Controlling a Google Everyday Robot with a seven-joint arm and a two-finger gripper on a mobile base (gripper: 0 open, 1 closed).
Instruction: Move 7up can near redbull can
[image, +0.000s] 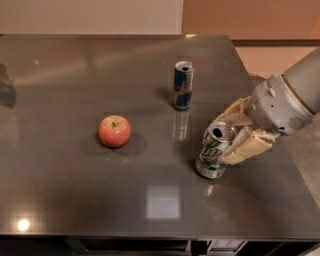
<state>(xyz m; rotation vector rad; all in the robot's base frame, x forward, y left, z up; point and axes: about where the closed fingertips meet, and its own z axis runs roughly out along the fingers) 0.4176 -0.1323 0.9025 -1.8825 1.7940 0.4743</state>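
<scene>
7up can (212, 152) stands upright on the desk (75, 200), right side, apart from redbull can (183, 86). End effector (225, 139) is closing around its upper half, with no firm hold that I can see. I'd close squarely, then carry slowly.

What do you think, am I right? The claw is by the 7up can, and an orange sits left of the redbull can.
Not quite. The camera view shows a red apple, not an orange. The rest holds: the claw is by the 7up can, and the apple sits left of the redbull can.
</scene>
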